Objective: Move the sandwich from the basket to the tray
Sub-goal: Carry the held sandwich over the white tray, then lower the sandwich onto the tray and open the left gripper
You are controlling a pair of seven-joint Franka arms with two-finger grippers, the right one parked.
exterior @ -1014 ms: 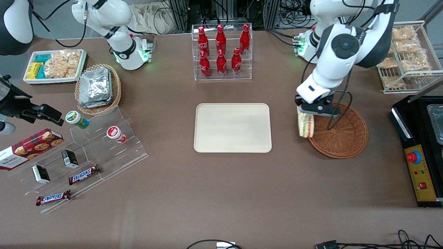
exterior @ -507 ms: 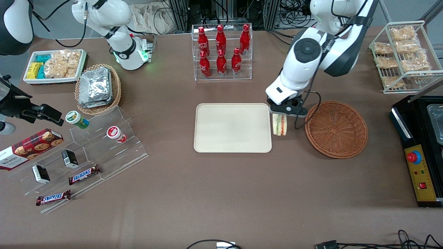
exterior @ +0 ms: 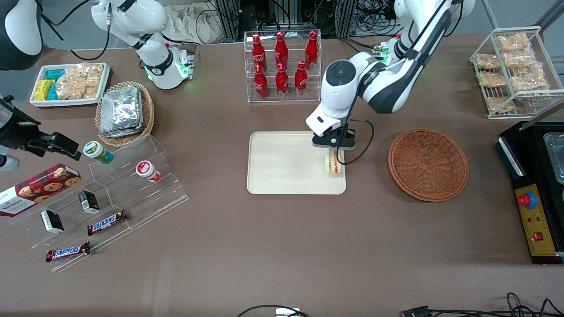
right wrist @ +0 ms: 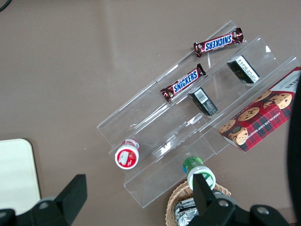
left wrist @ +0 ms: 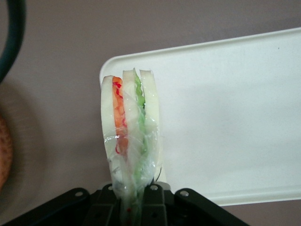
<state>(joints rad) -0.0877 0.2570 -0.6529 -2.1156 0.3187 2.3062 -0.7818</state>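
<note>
Brown tabletop carries everything. Nearest the front camera of the task items, the wicker basket sits empty toward the working arm's end. Beside it lies the cream tray. Above the tray's basket-side edge hangs the gripper, pinching the wrapped sandwich upright by one end, filling layers showing.

- Setting: robotics lab staged as a snack counter.
- Evidence: cable bundles seen above the gripper; an emergency-stop box toward the working arm's end; cola bottles racked nearby.
</note>
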